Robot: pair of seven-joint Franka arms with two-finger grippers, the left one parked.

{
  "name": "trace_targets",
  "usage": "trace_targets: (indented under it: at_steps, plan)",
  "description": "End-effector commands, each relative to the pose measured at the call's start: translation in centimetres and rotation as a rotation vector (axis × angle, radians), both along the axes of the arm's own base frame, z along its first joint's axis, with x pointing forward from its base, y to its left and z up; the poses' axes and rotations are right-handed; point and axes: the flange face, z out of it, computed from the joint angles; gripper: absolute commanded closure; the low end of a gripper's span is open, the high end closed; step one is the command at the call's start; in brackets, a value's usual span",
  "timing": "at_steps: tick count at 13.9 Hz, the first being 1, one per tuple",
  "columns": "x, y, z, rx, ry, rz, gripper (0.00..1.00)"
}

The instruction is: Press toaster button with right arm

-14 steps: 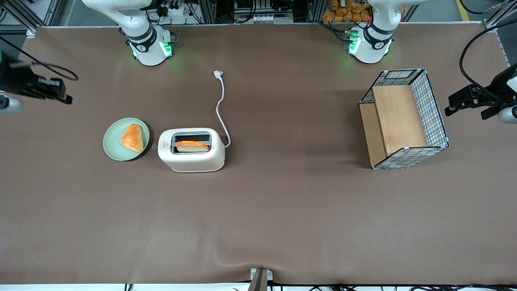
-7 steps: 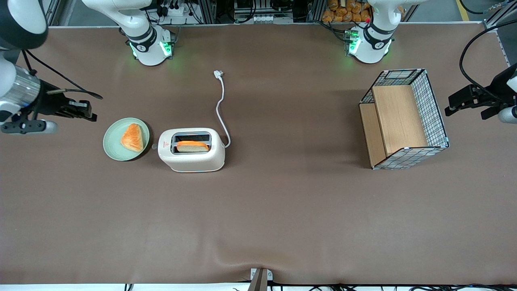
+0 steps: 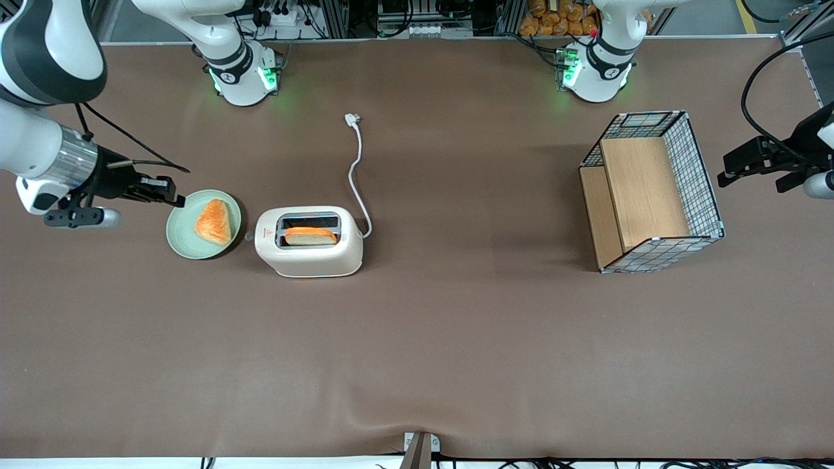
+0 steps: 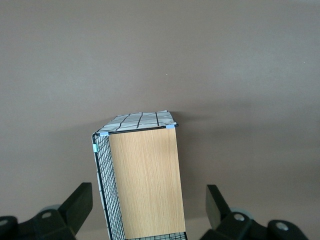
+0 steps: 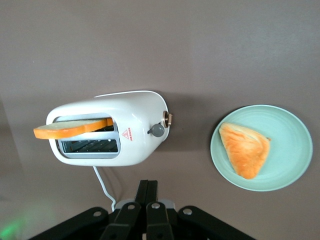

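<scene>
Your fingers (image 5: 146,200) are pressed together with nothing between them, so the gripper (image 3: 171,193) is closed and empty. It hangs above the worktop (image 3: 417,339) at the rim of the green plate (image 3: 179,240), on the plate's edge that faces away from the toaster (image 3: 309,241), with the tips pointing toward the toaster. The right arm (image 3: 45,156) reaches in from the working arm's end of the worktop, its silver wrist ring just back from the gripper.

Take the toaster as your landmark. It stands upright on the worktop, cream-white, with a slice of bread (image 3: 311,235) sitting in the slot nearer the front camera and sticking up out of it. The toaster button (image 5: 157,130) is the small grey knob on the narrow end that faces the plate; in the wrist view you see it protruding from that end, close to the red mark (image 5: 128,133) on the toaster's top. The gripper is well apart from the button, with the whole plate lying between them.

The plate lies just beside that narrow end of the toaster and carries a triangular pastry (image 3: 214,221). From the toaster's opposite end the white cord (image 3: 355,176) runs away from the front camera to its plug (image 3: 352,118).

Toward the parked arm's end, well apart from the toaster, a wire basket (image 3: 700,176) with wooden panels lies on the worktop.
</scene>
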Motion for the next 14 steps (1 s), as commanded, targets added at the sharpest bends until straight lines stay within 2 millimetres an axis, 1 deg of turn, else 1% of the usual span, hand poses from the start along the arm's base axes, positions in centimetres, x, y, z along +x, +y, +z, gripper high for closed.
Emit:
trace_targets:
  at_steps: [1, 3, 6, 9, 12, 14]
  plan:
    - [-0.5, 0.5, -2.6, 0.071, 0.007, -0.044, 1.00]
    - [-0.5, 0.6, -4.2, 0.084, 0.021, -0.061, 1.00]
    - [-0.2, 1.1, -5.8, 0.127, 0.053, -0.083, 1.00]
    - [0.1, 1.1, -7.1, 0.125, 0.072, -0.087, 1.00]
    - [0.7, 1.0, -8.9, 0.119, 0.082, -0.097, 1.00]
    - [1.0, 1.6, -10.0, 0.115, 0.087, -0.096, 1.00]
